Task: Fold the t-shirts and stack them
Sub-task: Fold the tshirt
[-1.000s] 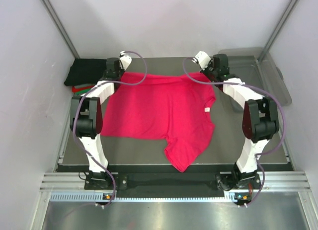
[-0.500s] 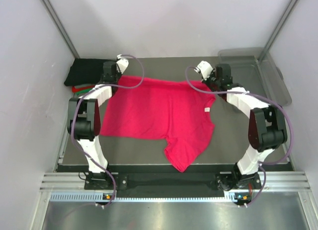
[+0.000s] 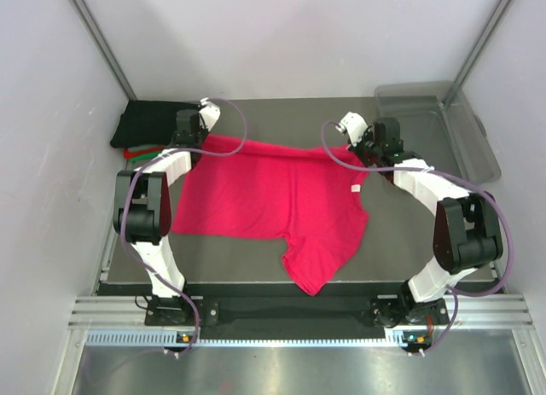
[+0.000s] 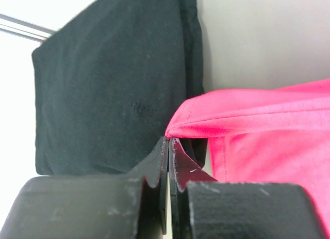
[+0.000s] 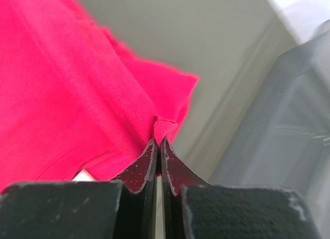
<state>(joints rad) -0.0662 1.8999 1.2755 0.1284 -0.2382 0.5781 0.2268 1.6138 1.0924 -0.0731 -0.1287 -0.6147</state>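
Pinches near the worktop's far edge: your left gripper [image 4: 169, 142] and right gripper [image 5: 158, 142] clamp the t-shirt [image 3: 273, 190], spreading it for folding.

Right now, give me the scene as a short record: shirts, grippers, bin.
pink shirt: spread on the table, far edge pinched at both corners
left gripper: shut on the shirt's far left corner
right gripper: shut on its far right corner
black shirt: folded, at the table's far left corner
bin: clear plastic, far right
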